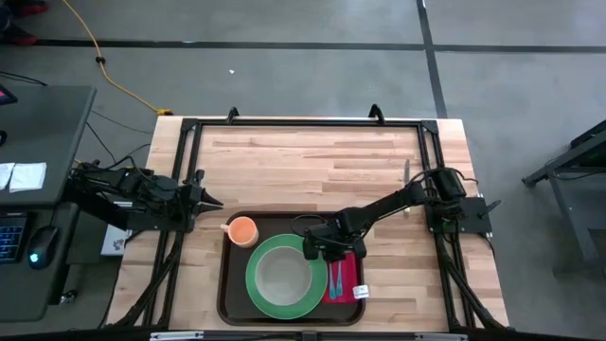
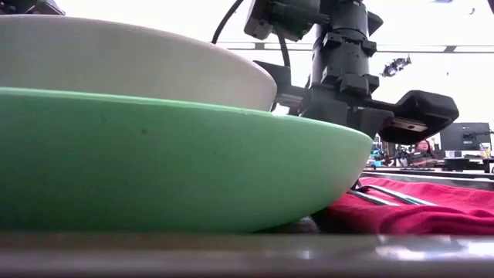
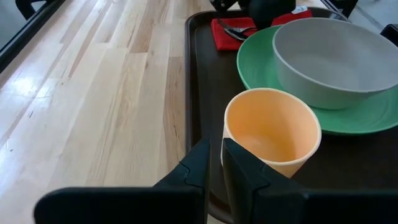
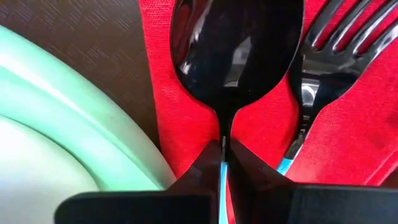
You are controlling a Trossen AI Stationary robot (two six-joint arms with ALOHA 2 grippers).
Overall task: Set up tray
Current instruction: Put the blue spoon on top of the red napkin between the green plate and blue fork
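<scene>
- The right gripper (image 4: pixel 224 163) is closed on the thin blue handle of a glossy silver spoon (image 4: pixel 233 53), gripping low on the stem so that the bowl projects straight ahead of the fingertips.
- The spoon lies over a red cloth napkin (image 4: pixel 264 127); a silver fork (image 4: pixel 323 59) with a blue handle lies just beside it, on the side away from the plate. The pairing suggests that the cutlery is being laid parallel on the napkin.
- A pale green round plate (image 1: pixel 280 275) sits just beside this gripper, with a grey-white bowl (image 3: pixel 333 59) centred on it. The napkin edge meets the plate rim, which keeps the place setting compact.
- The large dark brown rectangular plastic tray (image 1: pixel 227 284) lies directly under the right gripper and carries every item. Its raised rim contains them.
- The left gripper (image 3: pixel 214 163) waits off the tray's edge with its fingers narrowly parted and holding nothing. A pale orange plastic cup (image 3: pixel 272 130) stands upright just ahead of its fingertips, inside the tray corner, clear of the plate.
- Judgement: the setting appears nearly complete; the spoon awaits release.
</scene>
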